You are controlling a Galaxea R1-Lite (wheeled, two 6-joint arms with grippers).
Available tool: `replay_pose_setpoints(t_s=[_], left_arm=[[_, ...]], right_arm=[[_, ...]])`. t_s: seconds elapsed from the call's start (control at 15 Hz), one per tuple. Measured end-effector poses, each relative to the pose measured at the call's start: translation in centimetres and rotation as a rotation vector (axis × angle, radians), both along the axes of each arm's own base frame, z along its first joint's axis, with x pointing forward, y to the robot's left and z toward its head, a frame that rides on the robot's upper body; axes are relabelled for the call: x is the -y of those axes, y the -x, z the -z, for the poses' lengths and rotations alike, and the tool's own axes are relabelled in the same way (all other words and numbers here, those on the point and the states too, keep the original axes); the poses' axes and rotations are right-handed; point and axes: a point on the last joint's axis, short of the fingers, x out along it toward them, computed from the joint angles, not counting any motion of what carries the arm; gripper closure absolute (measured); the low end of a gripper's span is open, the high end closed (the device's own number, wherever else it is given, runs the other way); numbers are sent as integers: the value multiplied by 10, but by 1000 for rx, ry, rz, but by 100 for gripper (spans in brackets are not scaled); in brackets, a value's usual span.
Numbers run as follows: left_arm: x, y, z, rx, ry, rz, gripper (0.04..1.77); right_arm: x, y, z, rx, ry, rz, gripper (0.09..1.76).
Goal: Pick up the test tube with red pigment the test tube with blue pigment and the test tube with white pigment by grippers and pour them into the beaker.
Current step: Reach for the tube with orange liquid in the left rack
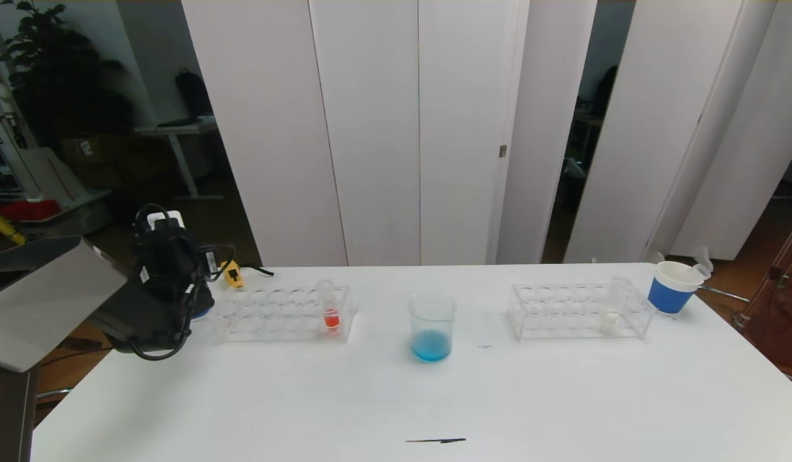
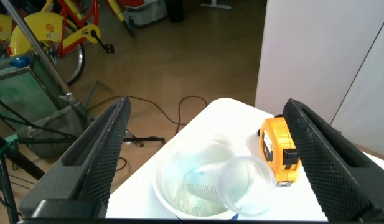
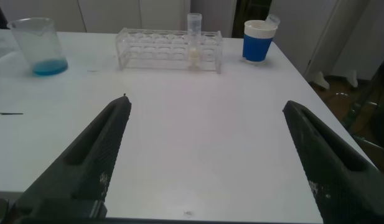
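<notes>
Now left hand (image 2: 207, 155) spread wide, empty, above a paper cup (image 2: 198, 186) holding an emptied clear tube (image 2: 244, 183); right hand (image 3: 204, 155) spread too; beaker (image 1: 431, 326) holds blue liquid.

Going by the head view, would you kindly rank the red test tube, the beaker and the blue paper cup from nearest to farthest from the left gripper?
Measured from the left gripper, at the table's left edge:
1. The red test tube, standing in the left rack.
2. The beaker, mid-table, holding blue liquid.
3. The blue paper cup, at the far right corner.
</notes>
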Motion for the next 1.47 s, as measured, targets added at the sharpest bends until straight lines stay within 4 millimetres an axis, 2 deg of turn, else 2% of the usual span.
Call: replay_pose_setpoints(t_s=[0.33,0.6,0.73,1.0,1.27,1.47], left_arm=[[1,4,-9,-2,-4,9,6],[7,20,-40,5,-25,32,6],[12,37,-59,-3,-28,61,6],[27,83,-94,-41,-25,122,6],[46,154,-129,-96,-40,210,6],[66,208,-147,-87,-48,278,6]], right_arm=[[0,0,0,0,0,0,10],[0,0,0,0,0,0,10],[0,0,0,0,0,0,10],[0,0,0,0,0,0,10],[0,0,0,0,0,1,10],[0,0,0,0,0,0,10]])
